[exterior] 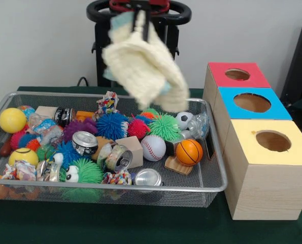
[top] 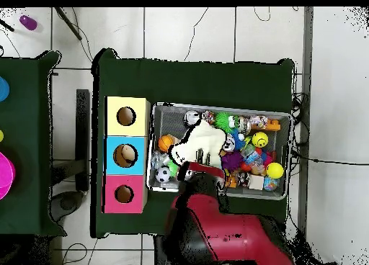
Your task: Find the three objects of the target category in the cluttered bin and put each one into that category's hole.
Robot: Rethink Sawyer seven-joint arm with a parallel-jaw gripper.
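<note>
My gripper hangs high over the back of the wire mesh bin, shut on a cream knitted cloth that droops down and to the right, clear of the clutter. In the overhead view the cloth covers the bin's middle-left, and the red arm reaches up to the gripper's fingers from below. To the bin's right stand three wooden boxes in a row, with a red top hole, a blue top hole and a yellow top hole.
The bin holds a basketball, a baseball, a soccer ball, a yellow ball, crushed cans, a wooden block and several spiky rubber balls. The boxes touch the bin's side.
</note>
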